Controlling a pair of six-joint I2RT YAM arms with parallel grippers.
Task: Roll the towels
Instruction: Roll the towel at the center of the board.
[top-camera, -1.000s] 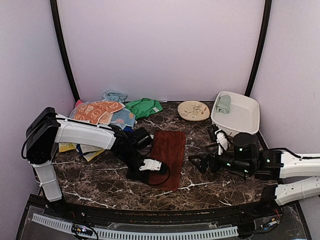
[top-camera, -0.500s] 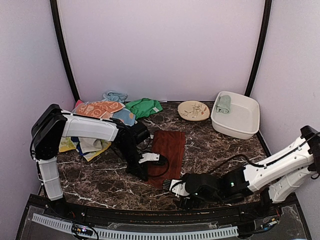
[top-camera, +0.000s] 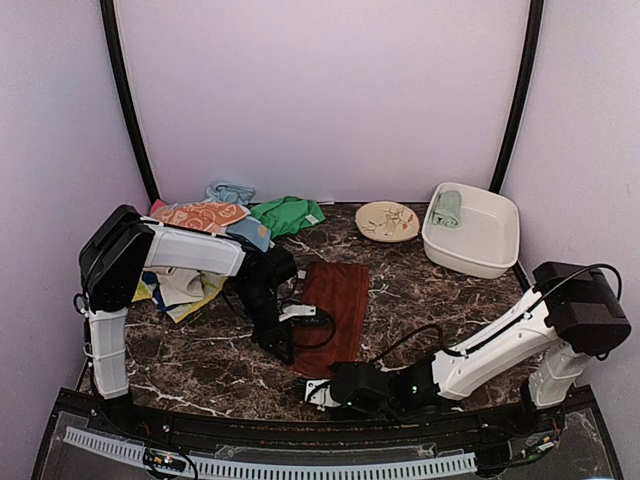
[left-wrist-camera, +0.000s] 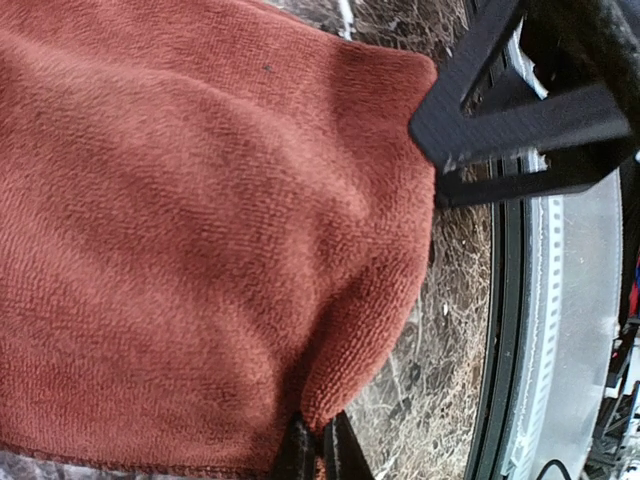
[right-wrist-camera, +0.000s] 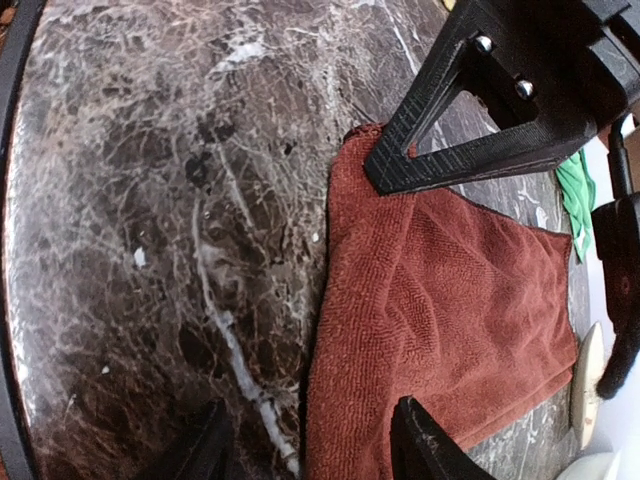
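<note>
A dark maroon towel (top-camera: 338, 300) lies flat mid-table, filling the left wrist view (left-wrist-camera: 200, 230). My left gripper (top-camera: 290, 352) is shut on a fold of its edge near the front left corner, the fingertips (left-wrist-camera: 298, 458) pinching the cloth. Low at the table's front, my right gripper (top-camera: 316, 388) stands open, its jaws either side of the towel's near edge (right-wrist-camera: 370, 400). One finger (right-wrist-camera: 205, 450) is over bare marble, the other (right-wrist-camera: 425, 445) over the cloth. A mint towel (top-camera: 447, 208) lies in the white bin (top-camera: 495, 250).
More towels are heaped at the back left: an orange patterned one (top-camera: 197, 216), a green one (top-camera: 288, 213) and a blue one (top-camera: 232, 192). A tan plate (top-camera: 387, 220) sits at the back. The table's black front rim (right-wrist-camera: 12, 250) runs close by the right gripper.
The right arm swung from the table's right side to the front edge by the maroon towel, its jaws narrowing. The left gripper closed on the towel's edge and shifted slightly.
</note>
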